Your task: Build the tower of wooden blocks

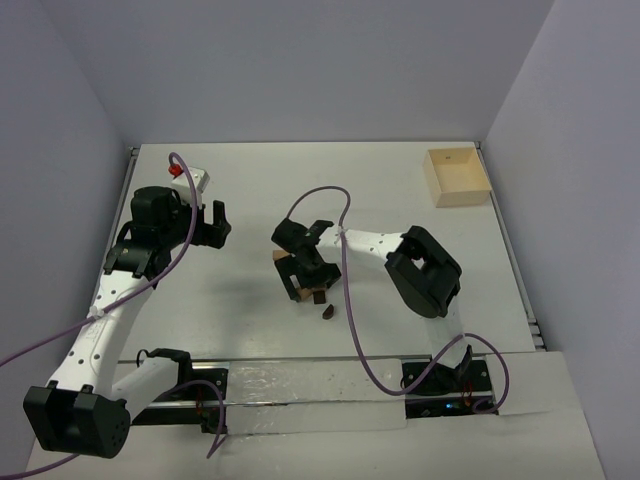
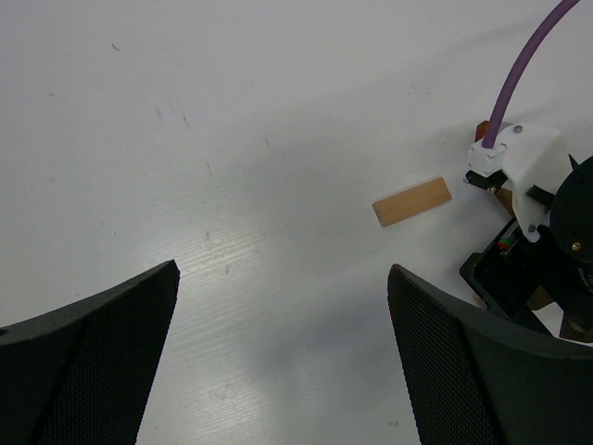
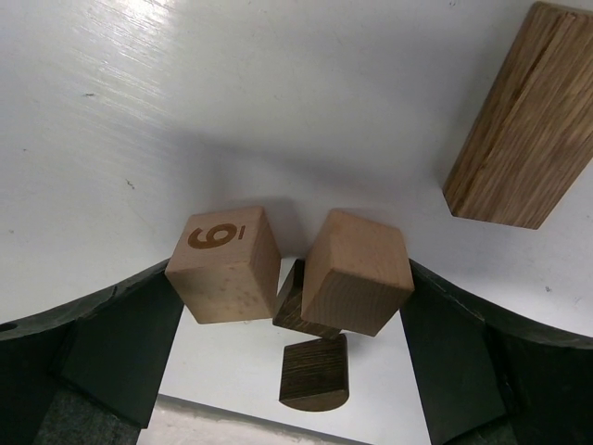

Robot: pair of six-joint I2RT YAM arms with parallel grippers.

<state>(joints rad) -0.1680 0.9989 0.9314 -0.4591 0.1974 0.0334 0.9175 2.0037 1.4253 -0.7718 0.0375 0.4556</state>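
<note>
In the right wrist view, my right gripper (image 3: 293, 278) is closed on two light tan cubes side by side: one marked with a 9 (image 3: 225, 264) and a plain, tilted one (image 3: 358, 271). A small dark brown piece (image 3: 295, 304) is wedged between them. A dark brown half-round piece (image 3: 315, 373) lies on the table just beneath. In the top view this cluster (image 1: 306, 291) sits at mid-table under the right gripper (image 1: 308, 280), with the loose dark piece (image 1: 327, 311) beside it. My left gripper (image 1: 215, 225) is open and empty, well to the left.
A long tan-brown block (image 3: 519, 120) lies flat beside the cluster; it also shows in the left wrist view (image 2: 412, 201). A pale square wooden box (image 1: 458, 176) stands at the back right. A white fixture with a red part (image 1: 190, 176) is at the back left.
</note>
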